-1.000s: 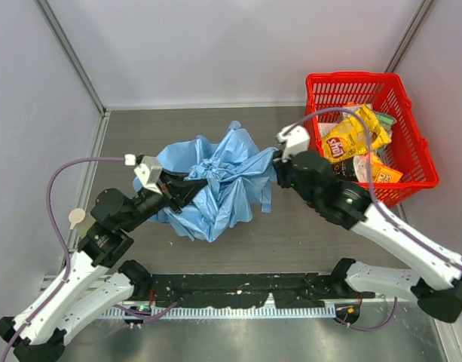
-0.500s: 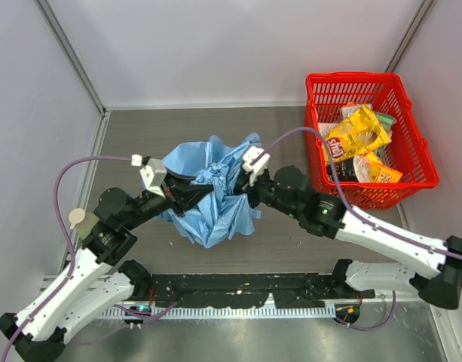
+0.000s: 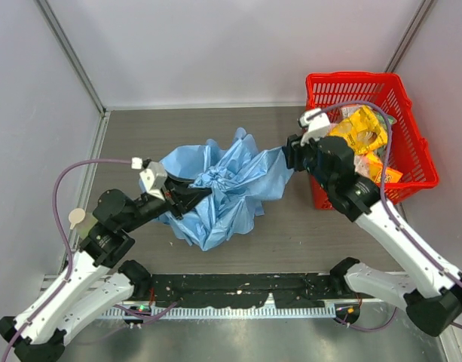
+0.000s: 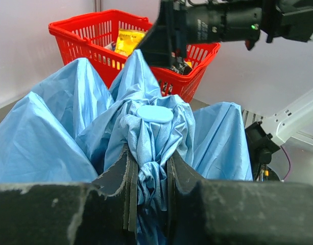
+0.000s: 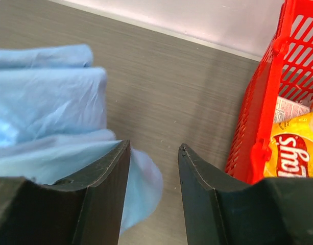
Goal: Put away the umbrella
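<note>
The umbrella (image 3: 224, 187) is held up crumpled above the middle of the table, a heap of light blue fabric. My left gripper (image 3: 187, 197) is shut on a bunched knot of that fabric (image 4: 150, 171), just below the umbrella's pale oval cap (image 4: 155, 113). My right gripper (image 3: 286, 157) hangs at the heap's right end, next to the red basket. Its jaws (image 5: 153, 150) are open and grip nothing. A loose flap of the umbrella (image 5: 141, 189) lies under and beside its left finger (image 5: 106, 176). Shaft and handle are hidden.
The red basket (image 3: 396, 89) stands at the back right and holds yellow chip bags (image 3: 355, 130) and other snack packs. Its near wall (image 5: 258, 138) is close to my right finger. Grey walls enclose the table at the back and sides.
My right arm swung from the right side of the umbrella back toward the basket and its jaws widened. The fabric spread out to the right. My left gripper kept its hold.
</note>
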Tool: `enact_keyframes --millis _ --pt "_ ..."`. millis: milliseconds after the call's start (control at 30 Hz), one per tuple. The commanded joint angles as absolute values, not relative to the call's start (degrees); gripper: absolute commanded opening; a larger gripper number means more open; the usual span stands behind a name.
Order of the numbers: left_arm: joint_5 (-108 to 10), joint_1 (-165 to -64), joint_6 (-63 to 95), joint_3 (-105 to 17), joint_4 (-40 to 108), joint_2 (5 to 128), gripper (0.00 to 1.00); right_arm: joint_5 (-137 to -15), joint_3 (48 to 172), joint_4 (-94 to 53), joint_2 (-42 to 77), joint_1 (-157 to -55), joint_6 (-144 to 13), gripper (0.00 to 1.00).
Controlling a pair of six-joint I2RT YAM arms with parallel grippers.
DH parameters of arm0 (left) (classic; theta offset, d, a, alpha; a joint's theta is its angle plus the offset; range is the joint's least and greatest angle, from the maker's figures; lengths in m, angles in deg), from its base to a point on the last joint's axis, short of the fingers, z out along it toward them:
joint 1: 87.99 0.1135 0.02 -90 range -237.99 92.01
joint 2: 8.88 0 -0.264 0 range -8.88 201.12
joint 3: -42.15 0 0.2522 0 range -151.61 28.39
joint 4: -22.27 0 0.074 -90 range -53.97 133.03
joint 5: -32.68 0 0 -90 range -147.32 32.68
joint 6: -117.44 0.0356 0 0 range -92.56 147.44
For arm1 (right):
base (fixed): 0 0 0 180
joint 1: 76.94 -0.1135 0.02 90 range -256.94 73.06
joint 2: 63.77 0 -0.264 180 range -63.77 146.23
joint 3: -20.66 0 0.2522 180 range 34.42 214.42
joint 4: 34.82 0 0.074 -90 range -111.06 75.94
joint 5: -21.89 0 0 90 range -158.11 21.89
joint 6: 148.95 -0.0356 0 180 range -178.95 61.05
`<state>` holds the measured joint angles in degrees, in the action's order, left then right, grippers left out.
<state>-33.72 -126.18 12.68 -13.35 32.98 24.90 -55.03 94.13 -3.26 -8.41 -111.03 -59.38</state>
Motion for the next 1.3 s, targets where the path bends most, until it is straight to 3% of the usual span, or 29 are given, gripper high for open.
enact_keyframes --millis 0,133,200,500,633,800,933,1000,1067,1133,1200,1267 --pt "-33.32 -126.4 12.68 -15.29 28.47 24.6 0.0 -56.42 99.2 -9.36 -2.0 -108.41 -59.65 0.48" --pt "-37.79 -126.31 8.74 -14.95 24.97 25.74 0.0 -66.75 100.34 -16.73 4.95 -109.02 -60.61 0.43" --pt "-38.33 -126.31 5.92 -14.5 21.28 27.06 0.0 -70.65 98.95 -20.77 6.8 -114.27 -60.19 0.43" --pt "-43.07 -126.31 -5.06 -14.68 10.54 36.2 0.0 -73.31 110.68 -26.7 19.28 -127.57 -65.1 0.43" --pt "-48.51 -126.4 -8.76 -14.86 14.83 35.6 0.0 -59.8 115.53 -13.62 17.89 -122.4 -65.79 0.51" --pt "-64.32 -126.4 -14.39 -13.89 25.55 31.47 0.0 -39.4 123.1 11.76 16.66 -115.61 -62.13 0.62" --pt "-70.75 -126.4 -16.24 -13.54 30.22 29.88 0.0 -31.55 122.23 16.55 10.78 -115.44 -59.83 0.68" --pt "-71.81 -126.4 -16.24 -13.27 30.66 29.27 0.0 -36.18 121.44 17.87 5.69 -115.53 -61.4 0.69" --pt "-71.47 -126.4 -16.24 -13.1 30.23 28.83 0.0 -48.55 118.64 16.38 1.91 -115.53 -63.07 0.74" --pt "-69.63 -126.31 -15.89 -13.36 29.44 28.82 0.0 -74.14 113.55 13.58 -0.73 -115.53 -63.95 0.75" --pt "-67.61 -126.31 -15.71 -13.54 28.91 28.91 0.0 -89.47 109.16 9.36 -2.85 -115.53 -66.23 0.79" --pt "-65.85 -126.4 -15.8 -13.01 27.25 29.0 0.0 -95.24 106.34 5.75 -3.12 -115.61 -68.08 0.8"
